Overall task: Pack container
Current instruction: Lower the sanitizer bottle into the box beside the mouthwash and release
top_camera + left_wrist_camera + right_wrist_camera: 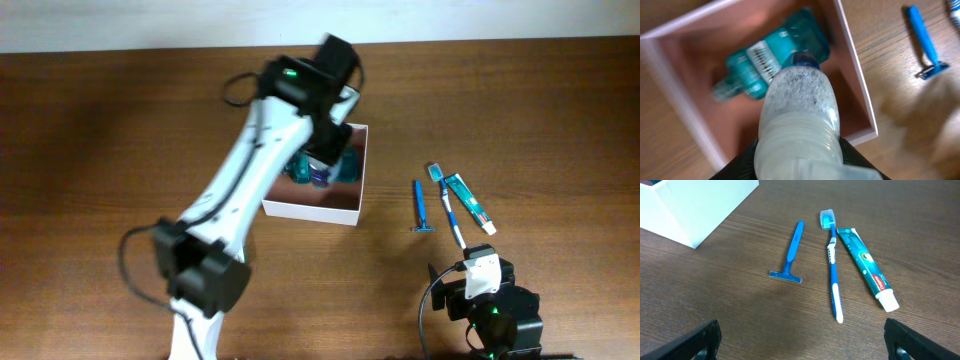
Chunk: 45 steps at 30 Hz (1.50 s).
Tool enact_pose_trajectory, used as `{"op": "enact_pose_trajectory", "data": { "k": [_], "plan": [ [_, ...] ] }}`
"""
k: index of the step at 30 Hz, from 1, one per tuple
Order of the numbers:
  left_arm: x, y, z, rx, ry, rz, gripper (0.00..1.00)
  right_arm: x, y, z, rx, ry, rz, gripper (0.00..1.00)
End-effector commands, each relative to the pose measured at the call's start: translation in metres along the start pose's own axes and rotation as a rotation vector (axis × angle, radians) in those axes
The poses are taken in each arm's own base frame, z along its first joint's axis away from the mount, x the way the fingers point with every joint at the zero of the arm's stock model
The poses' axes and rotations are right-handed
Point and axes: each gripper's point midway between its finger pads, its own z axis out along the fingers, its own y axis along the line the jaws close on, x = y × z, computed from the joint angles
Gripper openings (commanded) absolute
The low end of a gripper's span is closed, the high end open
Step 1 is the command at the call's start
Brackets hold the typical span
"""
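Note:
The container [335,207] is a white square box, pinkish-brown inside, at the table's middle; it also shows in the left wrist view [860,102] and the right wrist view [700,210]. A teal bottle [772,57] lies inside it. My left gripper [799,157] is shut on a clear bottle with a white top [800,107] and holds it over the container's inside. My right gripper [802,340] is open and empty, low near the front edge. In front of it lie a blue razor [790,255], a blue-white toothbrush [834,265] and a toothpaste tube [865,267].
The razor [421,208], toothbrush [449,208] and toothpaste tube [469,202] lie right of the container on the brown wooden table [120,130]. The left arm reaches from the front left over the container.

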Motion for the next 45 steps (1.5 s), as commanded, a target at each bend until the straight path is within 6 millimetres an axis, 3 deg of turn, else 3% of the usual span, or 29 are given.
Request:
{"op": "enact_pose_trajectory", "data": {
  "k": [1,5,9,11,18,23,24,28,32,34,36,40,41,45],
  "plan": [
    [-0.002,-0.023,0.030,0.008,0.040,0.039,0.02,0.000,0.001,0.000,-0.008,-0.006,0.016,0.99],
    [-0.002,-0.032,0.043,0.010,0.059,0.057,0.08,0.000,0.001,0.000,-0.008,-0.006,0.016,0.99],
    [-0.004,-0.029,0.041,0.002,0.051,0.054,0.54,0.000,0.001,0.000,-0.008,-0.006,0.016,0.99],
    [-0.001,-0.023,0.036,-0.017,0.062,0.048,0.63,0.000,0.001,0.000,-0.008,-0.006,0.016,0.99],
    [0.016,0.007,-0.016,-0.040,0.104,-0.010,0.69,0.000,0.001,0.000,-0.008,-0.006,0.016,0.99],
    [0.009,0.021,-0.061,-0.016,-0.023,-0.060,0.74,0.000,0.001,0.000,-0.008,-0.006,0.016,0.99],
    [0.011,0.033,-0.082,-0.021,-0.072,-0.087,0.76,0.000,0.001,0.000,-0.008,-0.006,0.016,0.99],
    [0.023,0.061,-0.130,-0.041,-0.183,-0.153,0.77,0.000,0.001,0.000,-0.008,-0.006,0.016,0.99],
    [0.048,0.092,-0.158,-0.094,-0.221,-0.236,0.76,0.000,0.001,0.000,-0.008,-0.006,0.016,0.99],
    [0.069,0.112,-0.155,-0.139,-0.181,-0.310,0.77,0.000,0.001,0.000,-0.008,-0.006,0.016,0.99],
    [0.088,0.123,-0.139,-0.150,-0.105,-0.369,0.77,0.000,0.001,0.000,-0.008,-0.006,0.016,0.99],
    [0.118,0.134,-0.091,-0.127,0.076,-0.447,0.78,0.000,0.001,0.000,-0.008,-0.006,0.016,0.99],
    [0.128,0.133,-0.065,-0.097,0.135,-0.465,0.78,0.000,0.001,0.000,-0.008,-0.006,0.016,0.99],
    [0.149,0.129,-0.022,-0.083,0.234,-0.521,0.78,0.000,0.001,0.000,-0.008,-0.006,0.016,0.99]
  ]
}}
